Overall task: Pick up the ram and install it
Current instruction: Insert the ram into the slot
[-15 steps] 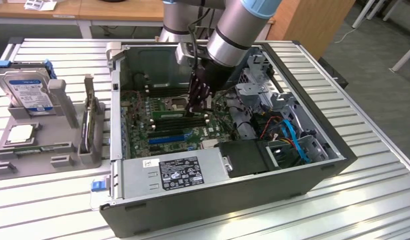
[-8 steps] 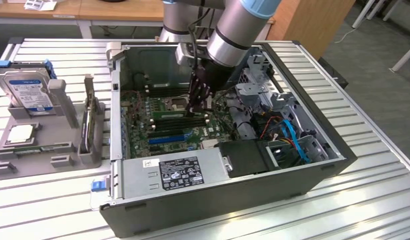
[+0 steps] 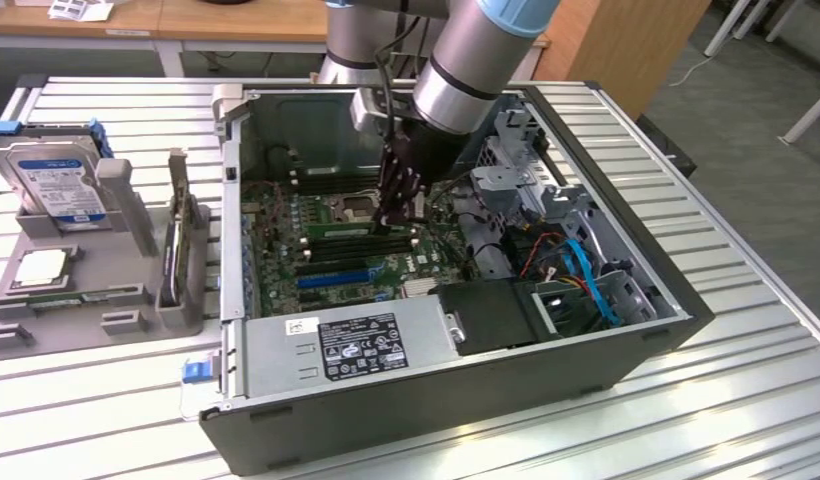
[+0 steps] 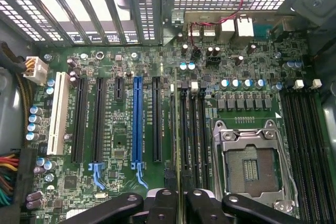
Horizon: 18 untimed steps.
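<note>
The ram is a thin green stick seen edge-on, running away from the fingertips along the black memory slots beside the empty CPU socket. My gripper is shut on it, with its black fingers on either side. In the exterior view the arm reaches down into the open computer case, and the gripper is low over the motherboard with a green strip, the ram, at its tips. Whether the stick is seated in a slot I cannot tell.
A grey fixture at the exterior view's left holds a hard drive and a CPU. The power supply, drive bays and coloured cables crowd the case. A blue expansion slot and further memory slots flank the socket.
</note>
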Motion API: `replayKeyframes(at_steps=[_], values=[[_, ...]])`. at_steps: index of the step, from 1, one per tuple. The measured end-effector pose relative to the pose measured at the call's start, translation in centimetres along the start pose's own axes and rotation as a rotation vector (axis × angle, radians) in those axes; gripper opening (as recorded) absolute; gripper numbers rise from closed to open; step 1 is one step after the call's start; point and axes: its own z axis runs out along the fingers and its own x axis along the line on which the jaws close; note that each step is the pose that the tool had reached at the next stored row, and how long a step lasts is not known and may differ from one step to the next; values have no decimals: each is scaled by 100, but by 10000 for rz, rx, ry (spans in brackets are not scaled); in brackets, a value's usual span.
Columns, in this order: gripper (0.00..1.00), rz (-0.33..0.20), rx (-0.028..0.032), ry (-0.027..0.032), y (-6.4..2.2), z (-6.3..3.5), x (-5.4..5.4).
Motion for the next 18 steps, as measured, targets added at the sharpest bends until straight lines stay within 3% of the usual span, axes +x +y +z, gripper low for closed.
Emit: replayKeyframes(at_steps=[10, 18], values=[[14, 2, -1, 1, -8, 42, -76], [14, 3, 0, 1, -14, 65, -70]])
